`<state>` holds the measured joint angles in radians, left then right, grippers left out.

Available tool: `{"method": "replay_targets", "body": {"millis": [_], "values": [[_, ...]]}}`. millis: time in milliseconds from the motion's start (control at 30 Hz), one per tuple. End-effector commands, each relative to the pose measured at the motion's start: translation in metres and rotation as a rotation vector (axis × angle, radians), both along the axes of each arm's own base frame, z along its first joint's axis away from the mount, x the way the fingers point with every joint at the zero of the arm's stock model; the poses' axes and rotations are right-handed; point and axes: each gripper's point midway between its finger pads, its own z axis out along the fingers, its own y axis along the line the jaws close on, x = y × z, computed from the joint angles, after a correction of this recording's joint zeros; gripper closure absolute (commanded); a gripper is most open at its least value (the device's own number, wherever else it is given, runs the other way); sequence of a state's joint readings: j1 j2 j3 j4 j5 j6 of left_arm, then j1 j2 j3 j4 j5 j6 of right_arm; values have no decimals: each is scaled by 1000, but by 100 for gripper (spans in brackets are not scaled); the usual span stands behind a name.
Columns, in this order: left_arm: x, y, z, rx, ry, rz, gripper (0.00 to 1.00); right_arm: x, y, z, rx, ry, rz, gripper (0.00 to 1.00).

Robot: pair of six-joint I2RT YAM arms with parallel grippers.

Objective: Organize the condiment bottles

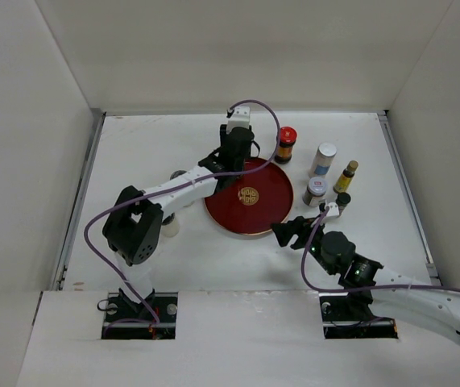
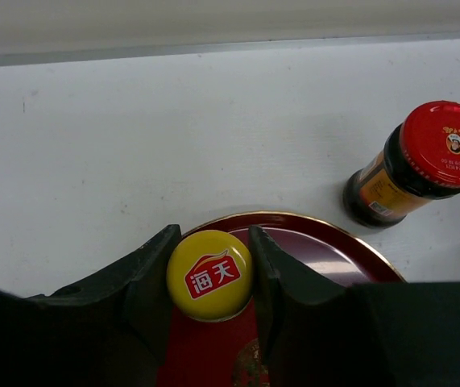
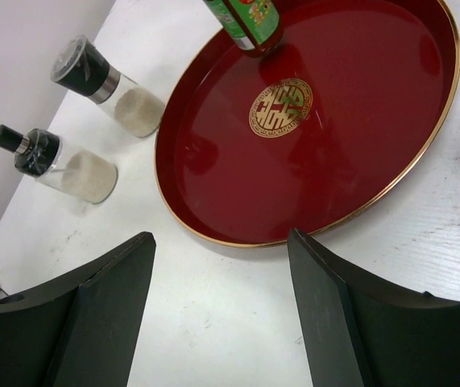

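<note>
My left gripper (image 2: pixel 211 242) is shut on the yellow cap of a slim bottle (image 2: pixel 210 274) with a green label (image 3: pixel 246 20), held upright over the far part of the round red tray (image 2: pixel 310 228). I cannot tell whether its base touches the tray. In the top view the left gripper (image 1: pixel 236 160) hides this bottle. A red-lidded dark jar (image 1: pixel 286 143) stands just beyond the tray (image 1: pixel 234 216). To the right stand a silver-lidded jar (image 1: pixel 323 159), a yellow-capped slim bottle (image 1: pixel 346 176), another silver-lidded jar (image 1: pixel 316 190) and a small black-capped bottle (image 1: pixel 342 200). My right gripper (image 1: pixel 288 232) hangs open and empty at the tray's near right rim.
Two black-capped glass shakers (image 3: pixel 105 85) (image 3: pixel 52 161) with pale powder stand left of the tray (image 3: pixel 213 161); in the top view the left arm partly covers them. White walls close in the table (image 1: pixel 133 145) on three sides, with raised edges left and right.
</note>
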<state>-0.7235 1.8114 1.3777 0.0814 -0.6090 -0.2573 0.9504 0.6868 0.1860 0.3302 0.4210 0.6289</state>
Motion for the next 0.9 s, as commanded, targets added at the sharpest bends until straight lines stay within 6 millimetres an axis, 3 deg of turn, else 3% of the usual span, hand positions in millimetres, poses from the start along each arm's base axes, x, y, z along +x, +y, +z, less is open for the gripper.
{"method": "replay_targets", "body": {"millis": [0,167,333,400,500,667,800,867], "values": [[13,-11,87,-179,-214,11,81,4,-2,9,29,-18,-25,27],[13,-12,58,-155,-182,7,78,4,-1,8,26,-16,-23,27],[3,-6,31,-131,-152,12,46,4,-1,8,26,-16,-25,27],[-1,-2,28,-132,-152,19,40,4,-1,7,24,-16,-24,27],[-6,1,31,-138,-155,21,37,4,-1,9,27,-19,-23,27],[-24,5,55,-160,-184,2,28,3,-2,11,34,-23,-23,27],[-50,28,82,-189,-218,12,18,3,-1,11,35,-25,-21,27],[-65,49,84,-179,-209,42,17,3,-2,11,32,-25,-21,27]]}}
